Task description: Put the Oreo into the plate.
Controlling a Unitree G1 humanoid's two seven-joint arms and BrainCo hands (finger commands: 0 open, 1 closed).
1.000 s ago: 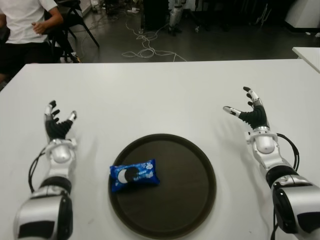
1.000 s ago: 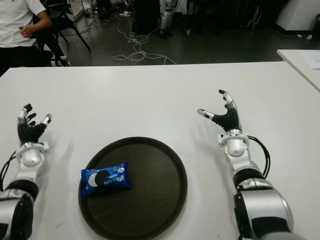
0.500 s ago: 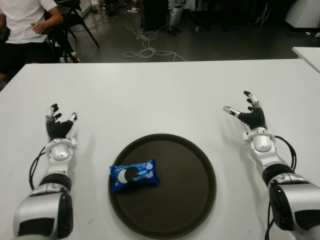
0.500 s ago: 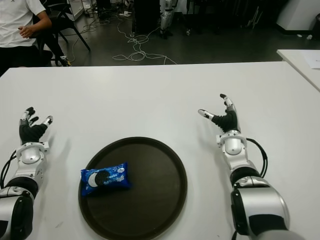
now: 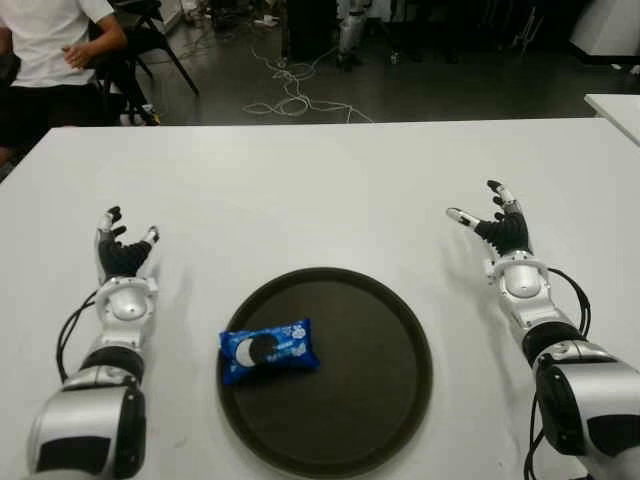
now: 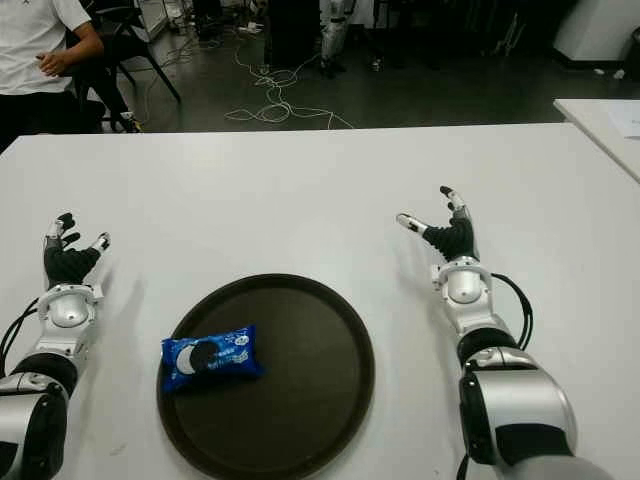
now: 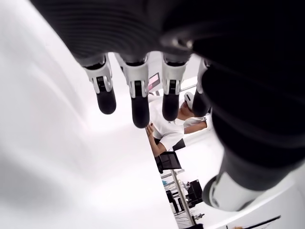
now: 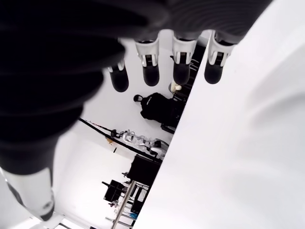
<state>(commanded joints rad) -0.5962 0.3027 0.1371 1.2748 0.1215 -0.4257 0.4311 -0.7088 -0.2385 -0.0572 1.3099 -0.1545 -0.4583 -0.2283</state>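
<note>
A blue Oreo packet (image 5: 269, 349) lies on the left part of a round dark brown plate (image 5: 380, 380) near the table's front edge. My left hand (image 5: 122, 252) shows to the left of the plate, fingers spread and holding nothing. On the far side, right of the plate, my right hand (image 5: 493, 224) has its fingers spread and empty too. Each wrist view shows straight fingertips (image 7: 138, 102) (image 8: 150, 71) above the white table, with nothing between them.
The white table (image 5: 320, 190) stretches wide behind the plate. A person in a white shirt (image 5: 45, 45) sits beyond its far left corner. Cables (image 5: 290, 95) lie on the dark floor behind. Another white table's corner (image 5: 615, 108) shows at the right.
Both hands have stayed in about the same places, either side of the plate. The Oreo packet and plate have not moved.
</note>
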